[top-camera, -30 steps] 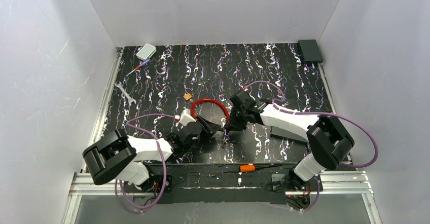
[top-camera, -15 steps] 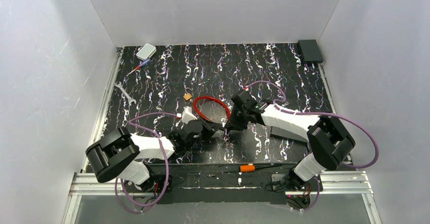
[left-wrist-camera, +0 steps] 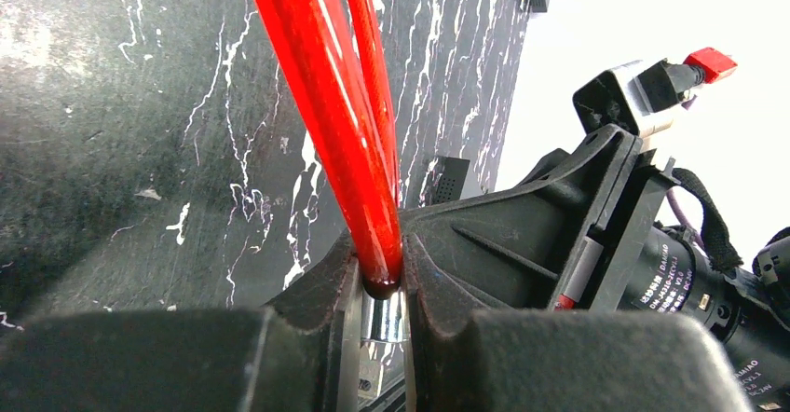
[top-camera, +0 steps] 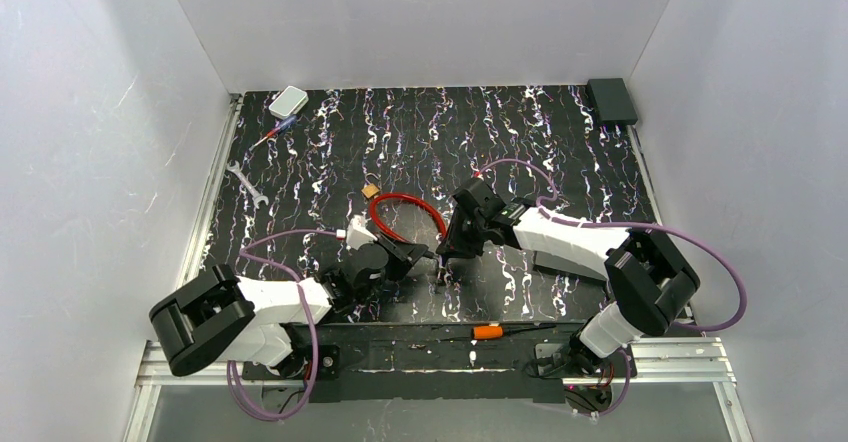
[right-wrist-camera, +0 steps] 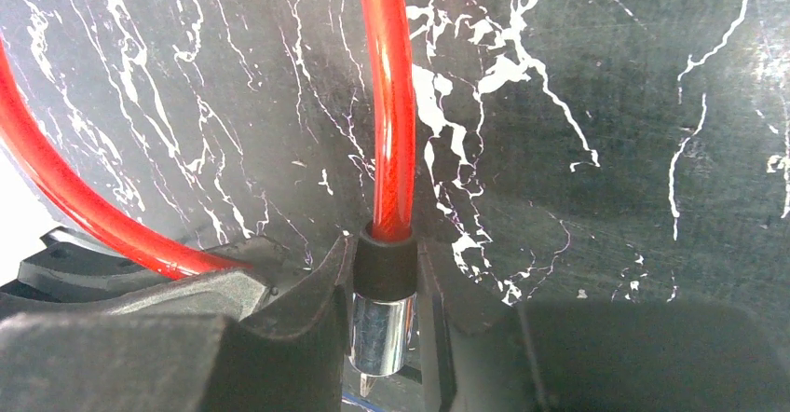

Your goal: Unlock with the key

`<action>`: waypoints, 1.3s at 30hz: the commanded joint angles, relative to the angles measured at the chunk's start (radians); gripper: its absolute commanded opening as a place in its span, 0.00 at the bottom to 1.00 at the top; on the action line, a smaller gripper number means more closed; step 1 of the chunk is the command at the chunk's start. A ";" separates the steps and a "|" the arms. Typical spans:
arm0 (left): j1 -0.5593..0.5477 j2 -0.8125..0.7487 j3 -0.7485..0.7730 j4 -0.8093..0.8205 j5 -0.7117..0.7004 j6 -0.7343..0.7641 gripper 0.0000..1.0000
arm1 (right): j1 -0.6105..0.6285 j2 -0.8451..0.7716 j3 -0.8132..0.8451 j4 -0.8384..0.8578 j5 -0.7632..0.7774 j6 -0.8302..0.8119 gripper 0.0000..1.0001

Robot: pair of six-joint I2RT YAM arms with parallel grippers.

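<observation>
- An orange-handled tool lies on the near rail at about 5 o'clock from the table's middle, its long axis running 9 to 3.
- The left pincer reaches in from 7 o'clock. It is clenched on the red cable. In the left wrist view its two fingers press on the cable where it ends in a bit of bright metal, and two red strands run from there toward 11 o'clock.
- The right pincer comes in from 3 o'clock and nearly meets the left one, tip to tip. It grasps the cable's other end: in the right wrist view a black collar and a silvery end piece sit between the fingers. That piece's long axis runs 12 to 6, in line with the cable rising above it.
- Only a small bit of the key shows, at the lower end of the silvery piece in the right wrist view, so neither its heading nor its long axis can be told.
- Beyond the pincers the cable arcs away as an open loop lying on the table.
- A brass padlock lies just beside the loop's far left end, at 11 o'clock from the pincers.
- A wrench lies near the left edge, at 10 o'clock.
- A white box sits at the far left corner and a black box at the far right.
</observation>
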 commanded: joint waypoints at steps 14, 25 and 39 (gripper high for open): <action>0.076 -0.116 -0.056 -0.082 -0.150 0.038 0.00 | 0.000 0.021 -0.007 -0.014 -0.018 -0.071 0.01; 0.076 -0.195 -0.092 -0.113 -0.143 0.103 0.00 | -0.001 0.018 0.042 -0.070 0.033 -0.110 0.01; 0.084 -0.605 -0.214 -0.574 -0.236 0.142 0.00 | -0.180 -0.007 0.083 -0.179 0.194 -0.207 0.01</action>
